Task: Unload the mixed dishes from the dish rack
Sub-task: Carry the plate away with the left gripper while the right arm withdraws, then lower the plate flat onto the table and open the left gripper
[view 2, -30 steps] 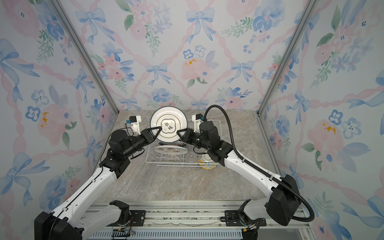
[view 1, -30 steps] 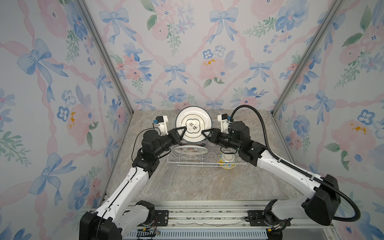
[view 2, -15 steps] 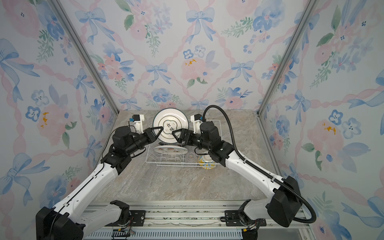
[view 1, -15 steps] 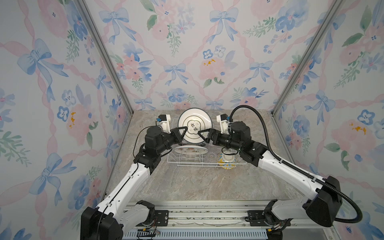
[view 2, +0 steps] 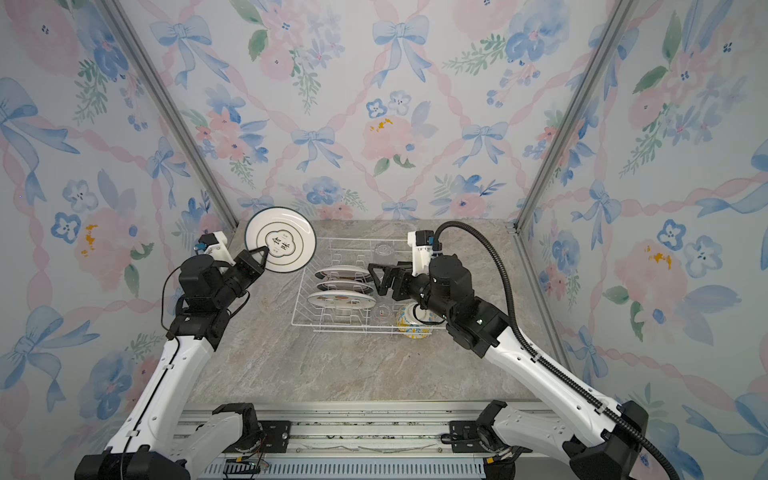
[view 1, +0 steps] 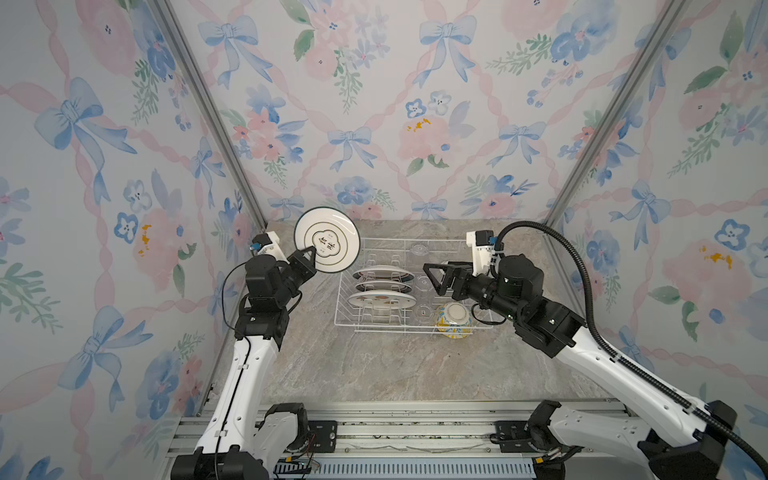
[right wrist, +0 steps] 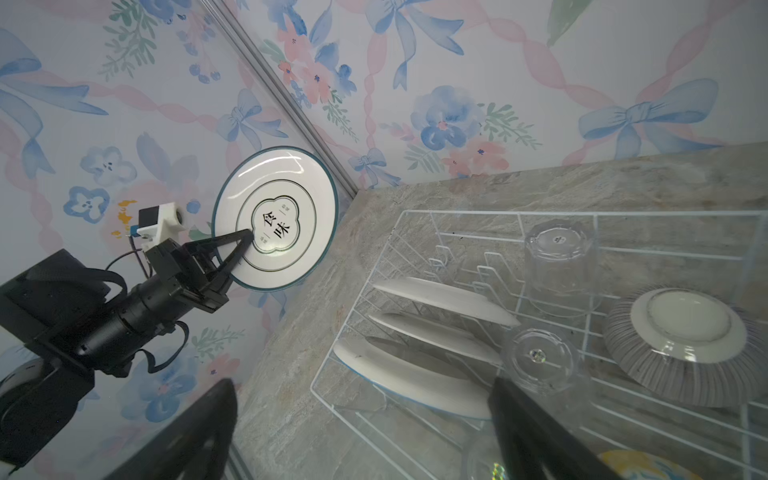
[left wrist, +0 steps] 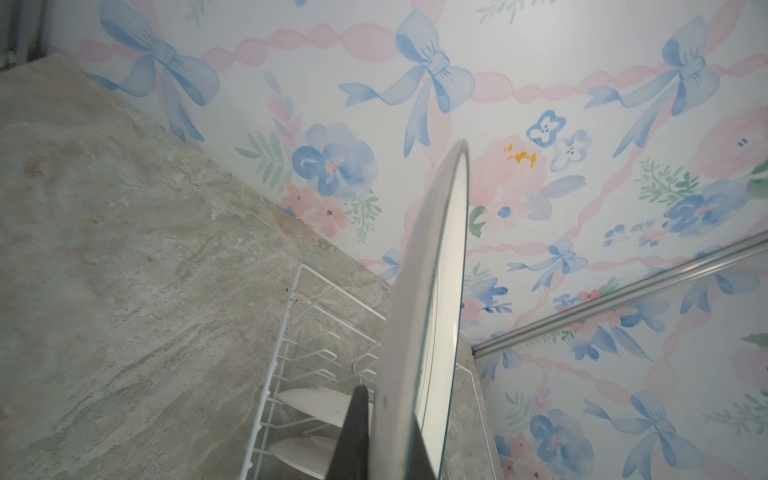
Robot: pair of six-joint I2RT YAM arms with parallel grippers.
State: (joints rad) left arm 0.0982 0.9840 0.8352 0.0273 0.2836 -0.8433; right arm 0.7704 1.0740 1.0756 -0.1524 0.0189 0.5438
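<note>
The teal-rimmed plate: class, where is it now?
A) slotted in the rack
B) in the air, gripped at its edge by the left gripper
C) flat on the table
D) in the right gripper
B: the left gripper is shut on the edge of the teal-rimmed plate, held up beside the dish rack; the right gripper is open and empty.

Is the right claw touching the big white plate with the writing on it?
Apart. In a top view the right claw hangs open over the dish rack, with a clear gap to the plate, which the left claw pinches.
</note>
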